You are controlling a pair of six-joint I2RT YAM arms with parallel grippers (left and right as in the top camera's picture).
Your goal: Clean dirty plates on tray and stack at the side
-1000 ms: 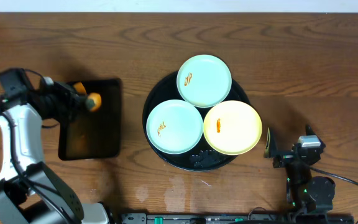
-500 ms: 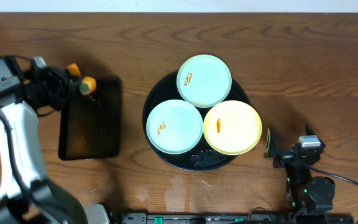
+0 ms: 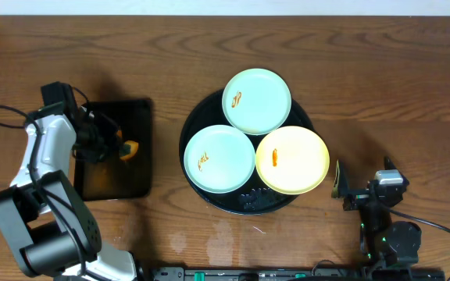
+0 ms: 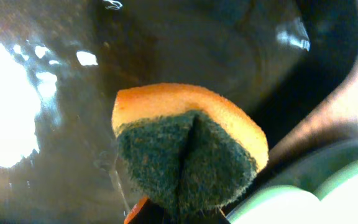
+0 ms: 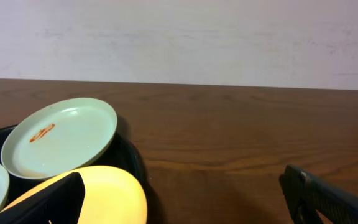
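The round black tray (image 3: 194,129) sits mid-table with three plates on it. A mint plate (image 3: 257,101) is at the back, a second mint plate (image 3: 219,158) at front left, a yellow plate (image 3: 291,160) at front right. Each carries a small orange smear. My left gripper (image 3: 122,147) is shut on an orange sponge with a green scouring face (image 4: 188,149), held over the small rectangular black tray (image 3: 139,168). My right gripper (image 3: 346,190) is open and empty, right of the round tray; its view shows the back mint plate (image 5: 61,135) and the yellow plate (image 5: 114,193).
The rectangular tray's glossy wet bottom (image 4: 36,112) fills the left wrist view. Bare wooden table (image 3: 397,94) lies right of and behind the round tray. The table's far edge meets a white wall (image 5: 179,37).
My left gripper, holding the sponge, swung from the rectangular tray's back corner out past its back-left edge, then came back over the tray's right side. The right arm has not moved.
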